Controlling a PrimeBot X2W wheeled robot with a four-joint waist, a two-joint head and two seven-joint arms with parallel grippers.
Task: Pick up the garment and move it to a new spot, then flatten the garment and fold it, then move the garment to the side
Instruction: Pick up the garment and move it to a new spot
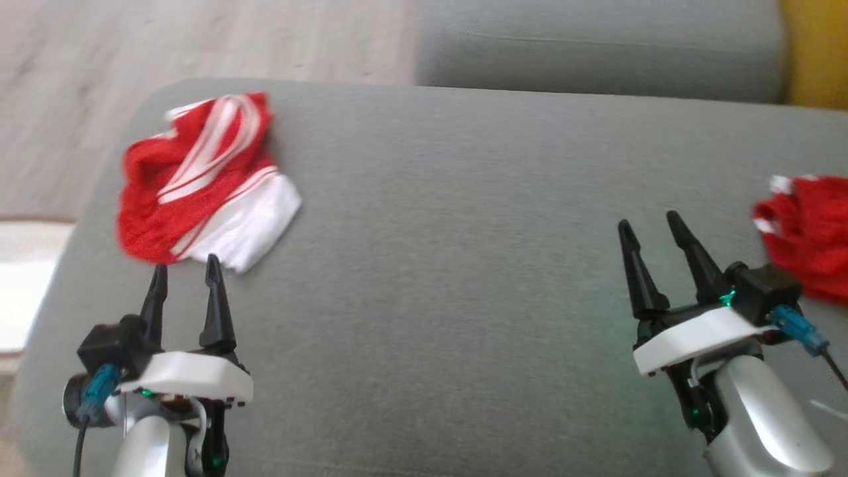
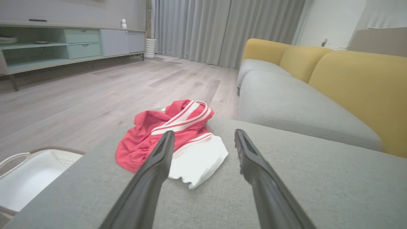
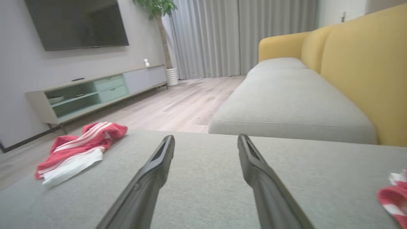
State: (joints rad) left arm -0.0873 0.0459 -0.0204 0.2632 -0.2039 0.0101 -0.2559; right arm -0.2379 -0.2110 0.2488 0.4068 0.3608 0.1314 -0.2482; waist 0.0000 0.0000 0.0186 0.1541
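At the far left, off the edge of the grey cushion [image 1: 450, 278], a white basket [image 2: 28, 178] sits on the wooden floor [image 1: 199, 40]. Next comes the garment [image 1: 205, 179], a crumpled heap of red cloth with white stripes and a white panel, lying on the cushion's far left corner, close to its rounded edge. In the left wrist view the garment [image 2: 143, 143] rests directly ahead of the fingers, its white part nearest them.

The left gripper [image 1: 185, 264] hovers just short of the garment, its two dark fingers spread apart and holding nothing; in the head view the tips reach the heap's near edge, though whether they touch it I cannot tell. From its own camera the left gripper [image 2: 204, 133] frames the white panel between its fingers.

The middle of the cushion is bare grey fabric. Further right, the right gripper [image 1: 648, 220] stands over that bare fabric with its fingers likewise apart and empty, well apart from the garment, which the right wrist view shows far off to the left [image 3: 76, 149]. The same view has the right gripper [image 3: 206, 136] pointing across the cushion.

At the right edge lies a second red-and-white cloth [image 1: 808, 232], cut off by the frame and blurred, perhaps another garment. Beyond the cushion runs a sofa [image 2: 349, 82] with a grey seat and yellow back.
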